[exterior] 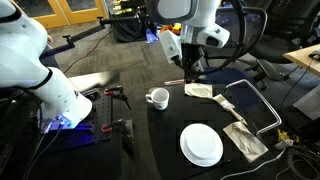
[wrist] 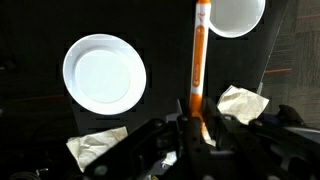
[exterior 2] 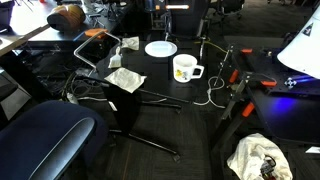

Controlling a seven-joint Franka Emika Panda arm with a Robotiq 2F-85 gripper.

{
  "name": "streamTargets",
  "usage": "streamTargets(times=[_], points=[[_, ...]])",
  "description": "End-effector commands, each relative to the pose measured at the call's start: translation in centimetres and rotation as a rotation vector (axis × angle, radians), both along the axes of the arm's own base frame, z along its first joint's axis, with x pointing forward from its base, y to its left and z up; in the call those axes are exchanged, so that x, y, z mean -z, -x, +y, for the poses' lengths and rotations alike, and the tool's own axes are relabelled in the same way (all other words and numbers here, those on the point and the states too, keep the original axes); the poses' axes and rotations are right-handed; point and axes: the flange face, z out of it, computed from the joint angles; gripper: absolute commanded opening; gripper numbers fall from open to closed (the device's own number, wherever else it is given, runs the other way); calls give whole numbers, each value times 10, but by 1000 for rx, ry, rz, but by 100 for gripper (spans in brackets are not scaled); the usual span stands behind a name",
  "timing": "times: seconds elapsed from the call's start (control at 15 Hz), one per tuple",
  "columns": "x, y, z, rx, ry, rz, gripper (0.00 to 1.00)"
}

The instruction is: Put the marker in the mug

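On the black bench, in an exterior view, the small white ceramic mug stands upright toward the far left corner, its loop handle turned to the left. Through my wrist camera the mug shows only a plain white inside.

Just right of the mug, my white arm comes down from above the far edge with the wrist pointing downward. My claw hangs over the bench between the mug and a crumpled pale paper wad.

The claw is drawn in narrow, pinching one end of the slim orange-and-white marker. The marker runs straight out from my fingers. In the wrist view its far tip lies just beside the mug's rim, outside the mug; how high it sits above the rim I cannot tell.

Further right, close to the near edge, the flat round white plate lies with only its own white face showing. A second crumpled paper lies just beside the plate on its right.
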Motion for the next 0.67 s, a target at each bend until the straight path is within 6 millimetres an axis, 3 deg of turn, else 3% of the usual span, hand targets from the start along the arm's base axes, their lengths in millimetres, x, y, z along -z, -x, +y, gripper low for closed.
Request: streamTargets(times=[0.0, 0.2, 0.27, 0.6], points=[[0, 0, 1, -1, 0, 1, 19], [0, 0, 2, -4, -1, 2, 19], [0, 0, 2, -4, -1, 2, 5], [6, -3, 11, -180, -35, -65, 5]])
